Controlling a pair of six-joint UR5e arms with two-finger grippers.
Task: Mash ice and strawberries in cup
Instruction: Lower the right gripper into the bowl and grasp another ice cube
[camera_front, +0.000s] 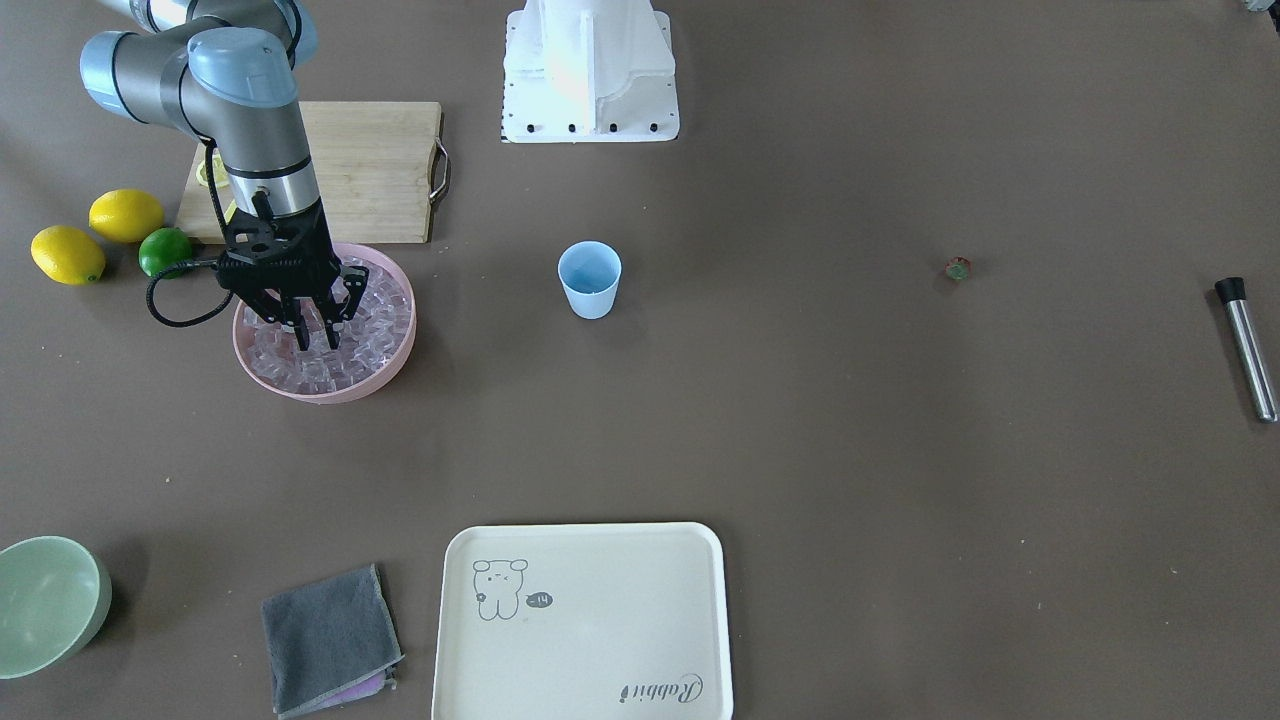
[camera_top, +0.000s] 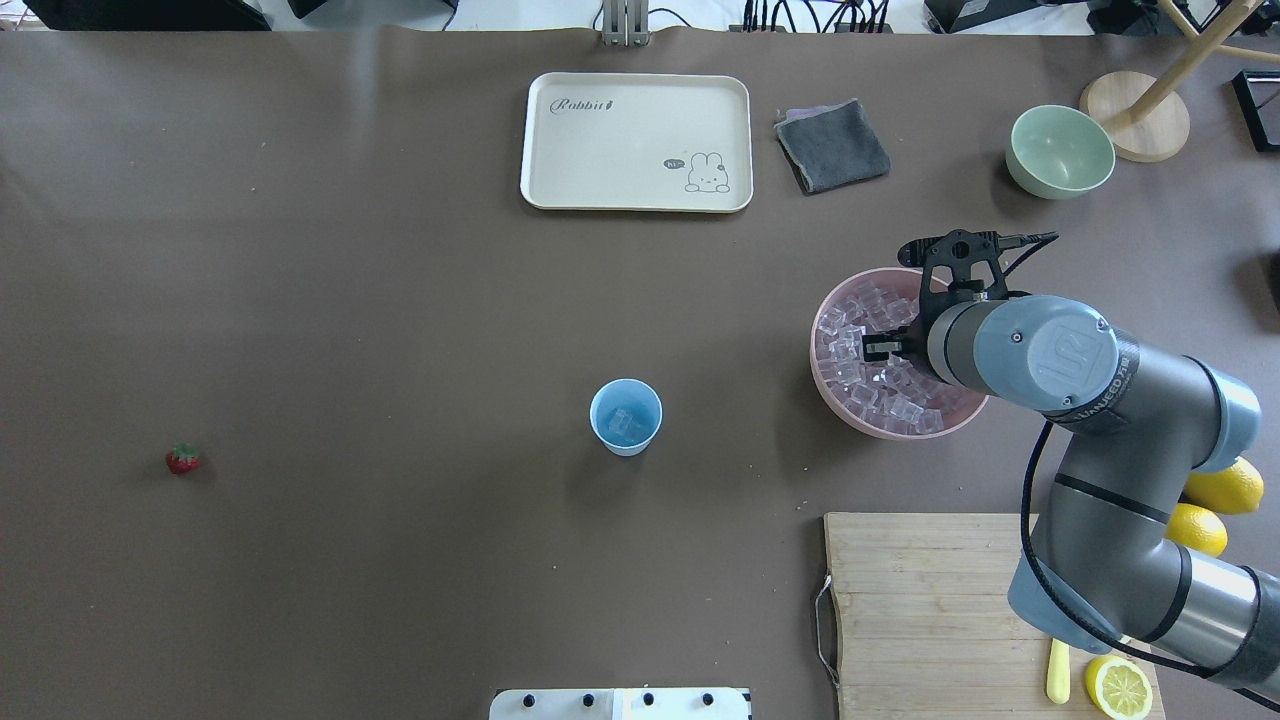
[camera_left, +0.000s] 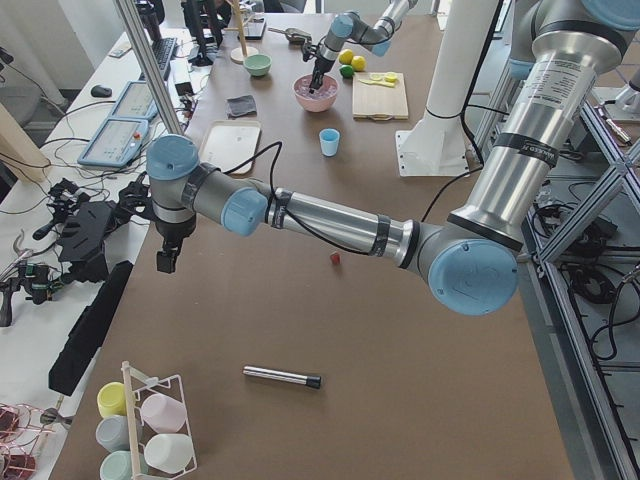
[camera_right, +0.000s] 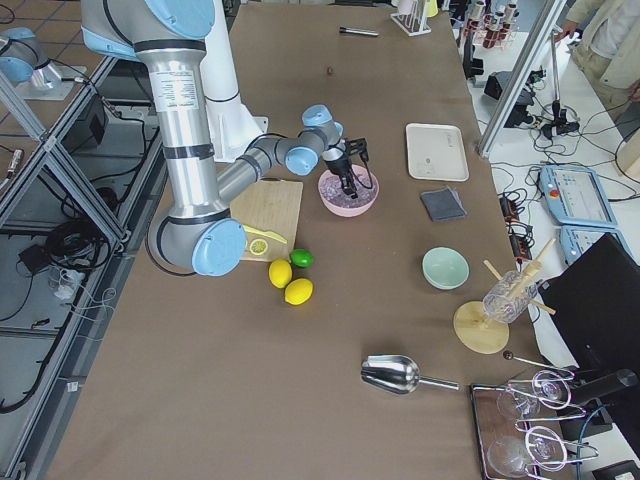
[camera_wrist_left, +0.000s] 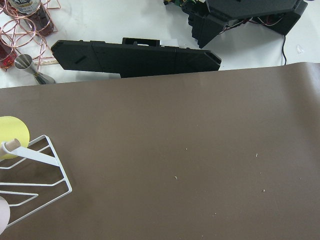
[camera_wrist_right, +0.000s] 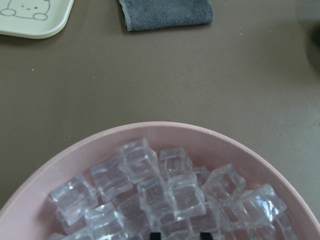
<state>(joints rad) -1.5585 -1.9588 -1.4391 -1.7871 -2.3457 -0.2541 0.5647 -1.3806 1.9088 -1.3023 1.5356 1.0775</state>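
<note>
Fetching ice w/ an unconfirmed grip: spill risks

R gripper (camera_front: 315, 340) is sunk among the ice (camera_wrist_right: 172, 192) in the pink bowl (camera_front: 390, 365), which is set near the cup (camera_front: 589, 280) on its robot-right side. Its tips are seen a narrow gap apart. Whether a cube is clamped btwn them cannot be told. One cube is already seen inside the cup. The strawberry (camera_top: 183, 458) is left on the table (camera_top: 400, 300), well apart from the cup on its robot-left side.

Risks, as judged:
- Cubes look glassy & slick, so one could be squeezed out of the jaws, or dropped short of the cup, if pinched off-centre.
- Neighbouring cubes could be flicked over the bowl rim when the gripper is lifted.
- Cup looks light & narrow, so it could be tipped if its rim is clipped on release.
- L gripper (camera_left: 168, 260) is parked far from the cup, past the strawberry. Its jaw state cannot be told.
</note>
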